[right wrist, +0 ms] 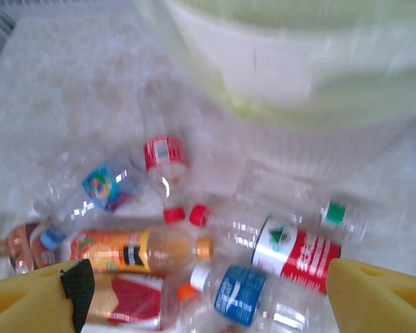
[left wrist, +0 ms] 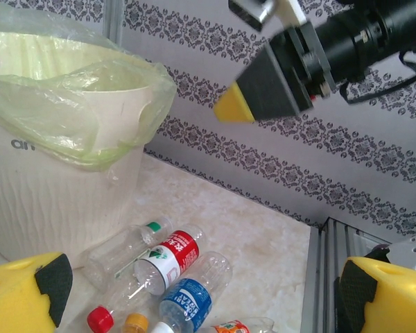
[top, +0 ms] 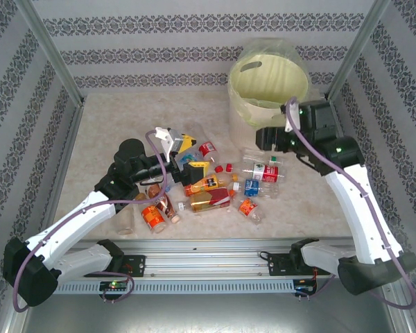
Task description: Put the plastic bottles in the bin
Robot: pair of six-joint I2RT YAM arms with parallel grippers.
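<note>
Top external: plastic bottles (top: 211, 201) clear, colour-labelled, jumbled; bin (top: 244, 111) cream, round.

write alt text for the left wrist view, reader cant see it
A cream bin lined with a clear bag stands left, plastic bottles lying on the table beside it. The open left gripper's yellow fingers frame the bottom corners; the right gripper hangs upper right.

Bright, even light; right-wrist blur
</note>
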